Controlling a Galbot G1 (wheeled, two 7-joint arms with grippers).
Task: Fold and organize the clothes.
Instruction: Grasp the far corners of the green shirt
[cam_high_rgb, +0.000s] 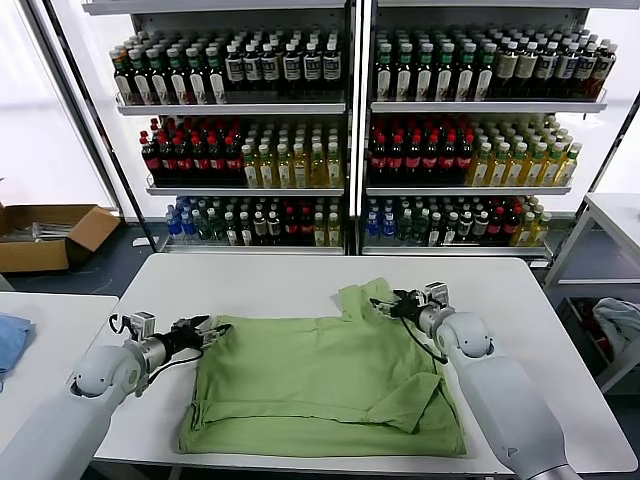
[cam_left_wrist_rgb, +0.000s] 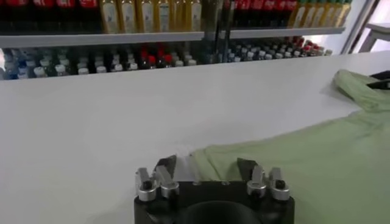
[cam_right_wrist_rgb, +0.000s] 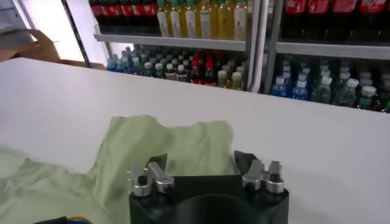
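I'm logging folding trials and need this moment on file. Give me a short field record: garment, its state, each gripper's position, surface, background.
garment: light green short-sleeved polo shirt
state: lying mostly flat, one sleeve bunched at the far right corner
left gripper: at the shirt's left edge, jaws apart over the fabric corner, nothing lifted
right gripper: at the bunched sleeve, jaws apart
surface: white table
background: shelves of bottled drinks
side items: brown cardboard box on the floor, blue cloth on the left table
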